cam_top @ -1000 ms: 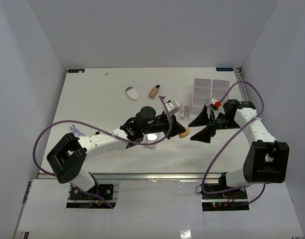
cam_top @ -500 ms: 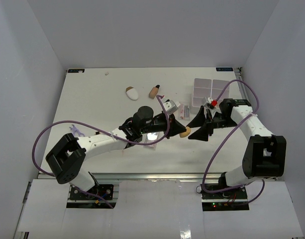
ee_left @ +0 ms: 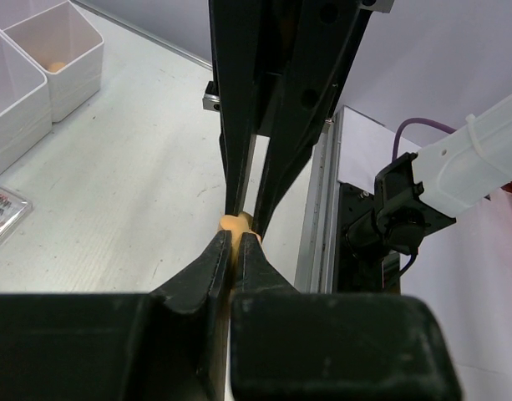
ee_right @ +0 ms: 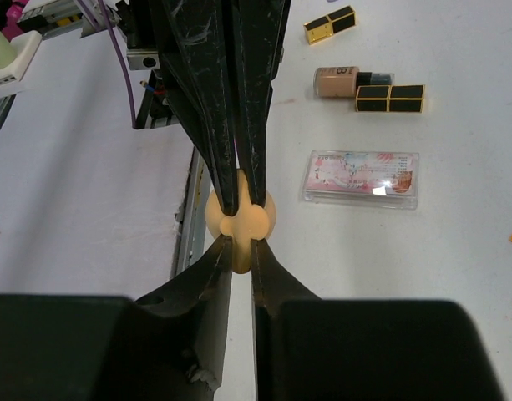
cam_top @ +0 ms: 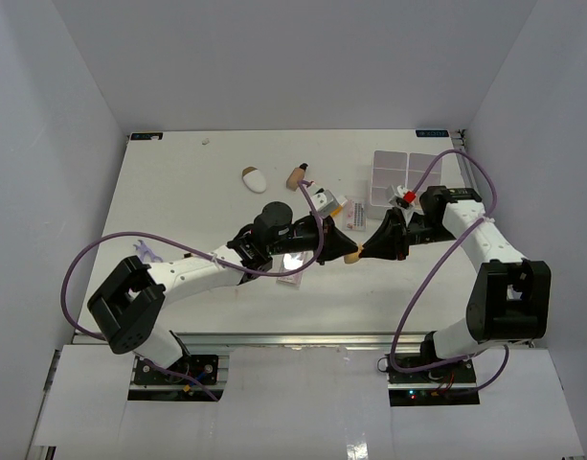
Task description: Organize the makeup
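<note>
Centre of the top view, tan sponge (cam_top: pixel 353 256) pinched from the left by left gripper (cam_top: pixel 347 249), right gripper (cam_top: pixel 366 252), spread wide a second before, had slid left and clamped onto the same sponge's other end.

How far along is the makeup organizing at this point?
Done: little visibly sorted into the white compartment box. In hand: both the left end effector and right end effector pinch one tan sponge, seemingly mid-handover. Left: tan bottle, white-and-brown oval piece and clear palette lie loose outside it.
</note>
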Action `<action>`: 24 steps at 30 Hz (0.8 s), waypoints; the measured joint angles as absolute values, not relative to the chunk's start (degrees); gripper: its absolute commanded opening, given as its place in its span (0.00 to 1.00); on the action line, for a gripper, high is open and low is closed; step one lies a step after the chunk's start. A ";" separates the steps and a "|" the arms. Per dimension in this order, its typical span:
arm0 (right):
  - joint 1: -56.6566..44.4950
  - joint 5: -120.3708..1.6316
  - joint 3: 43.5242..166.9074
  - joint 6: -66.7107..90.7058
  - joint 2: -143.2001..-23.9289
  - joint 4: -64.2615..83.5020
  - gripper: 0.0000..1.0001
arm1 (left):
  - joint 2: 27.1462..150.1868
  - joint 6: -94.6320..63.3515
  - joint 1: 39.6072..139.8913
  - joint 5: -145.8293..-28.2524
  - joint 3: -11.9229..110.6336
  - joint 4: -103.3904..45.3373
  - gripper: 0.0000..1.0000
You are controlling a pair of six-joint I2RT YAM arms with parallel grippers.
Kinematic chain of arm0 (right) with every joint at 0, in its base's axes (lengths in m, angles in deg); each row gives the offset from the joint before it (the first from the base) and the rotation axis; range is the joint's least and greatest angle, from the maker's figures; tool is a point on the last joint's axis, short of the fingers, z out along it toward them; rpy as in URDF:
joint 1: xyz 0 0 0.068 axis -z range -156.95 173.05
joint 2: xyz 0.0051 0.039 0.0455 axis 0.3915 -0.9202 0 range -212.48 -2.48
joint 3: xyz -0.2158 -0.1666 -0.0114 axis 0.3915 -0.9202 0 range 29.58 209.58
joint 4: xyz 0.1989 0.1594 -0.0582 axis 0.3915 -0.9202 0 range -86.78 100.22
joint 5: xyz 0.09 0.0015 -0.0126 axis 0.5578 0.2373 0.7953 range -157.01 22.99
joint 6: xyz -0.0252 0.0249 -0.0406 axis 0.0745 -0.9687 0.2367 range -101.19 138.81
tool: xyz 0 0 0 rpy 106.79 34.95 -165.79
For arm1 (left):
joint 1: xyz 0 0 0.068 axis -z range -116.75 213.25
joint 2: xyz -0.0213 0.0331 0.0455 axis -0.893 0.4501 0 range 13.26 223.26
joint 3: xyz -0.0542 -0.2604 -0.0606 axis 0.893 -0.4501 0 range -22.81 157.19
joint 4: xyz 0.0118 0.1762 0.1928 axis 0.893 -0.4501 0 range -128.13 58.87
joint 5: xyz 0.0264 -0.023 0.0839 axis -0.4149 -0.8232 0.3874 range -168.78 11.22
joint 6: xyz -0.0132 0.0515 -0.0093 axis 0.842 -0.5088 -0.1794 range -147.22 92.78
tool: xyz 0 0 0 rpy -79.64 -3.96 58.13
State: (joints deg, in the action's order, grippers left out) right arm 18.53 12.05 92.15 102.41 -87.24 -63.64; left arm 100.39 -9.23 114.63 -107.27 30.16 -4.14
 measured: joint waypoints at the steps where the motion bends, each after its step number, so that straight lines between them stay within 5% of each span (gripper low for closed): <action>1: 18.49 11.89 92.15 102.16 -87.19 -63.54 0.08 | 100.39 -9.06 114.59 -107.45 30.16 -4.15 0.12; 4: 18.47 11.33 92.12 100.71 -86.47 -62.66 0.08 | 100.39 -8.61 114.51 -107.80 30.16 -4.15 0.41; 7: 18.42 10.27 91.17 97.49 -83.68 -59.81 0.08 | 100.39 -7.82 114.48 -108.00 30.30 -4.11 0.53; 18: 18.05 1.67 82.29 78.26 -69.34 -40.32 0.08 | 97.90 -6.24 114.47 -105.36 31.15 -7.01 0.83; 24: 19.42 -6.80 79.79 71.46 -66.11 -32.78 0.08 | 90.99 -10.46 114.39 -98.80 33.03 -14.19 0.87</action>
State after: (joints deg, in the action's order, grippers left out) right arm 19.42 -6.80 79.79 71.46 -66.11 -32.78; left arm 90.99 -10.46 114.39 -98.80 33.03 -14.19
